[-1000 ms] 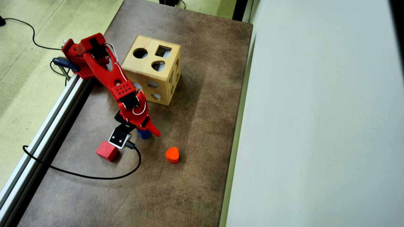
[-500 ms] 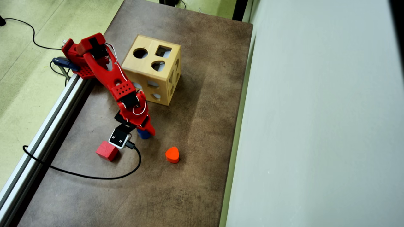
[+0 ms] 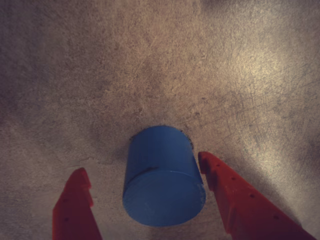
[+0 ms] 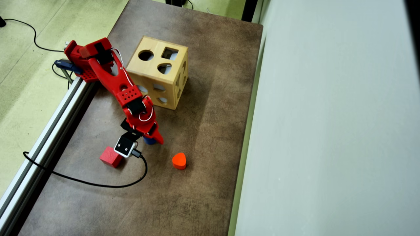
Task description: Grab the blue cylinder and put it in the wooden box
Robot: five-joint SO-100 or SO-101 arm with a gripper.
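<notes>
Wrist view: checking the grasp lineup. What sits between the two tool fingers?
The blue cylinder, standing on the table. One finger looks against it; a gap remains beside the other.

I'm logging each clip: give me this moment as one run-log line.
phase: grasping | gripper: astride blue cylinder, grip unconfirmed | cylinder: on table | wooden box: apart | red cube, orange heart block: untouched

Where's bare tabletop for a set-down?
Free: the brown tabletop between the light wooden box and the wall-side edge, plus everything below the orange-red heart block in the overhead view. Crowded: around the gripper, blue cylinder, red cube and black cable.
</notes>
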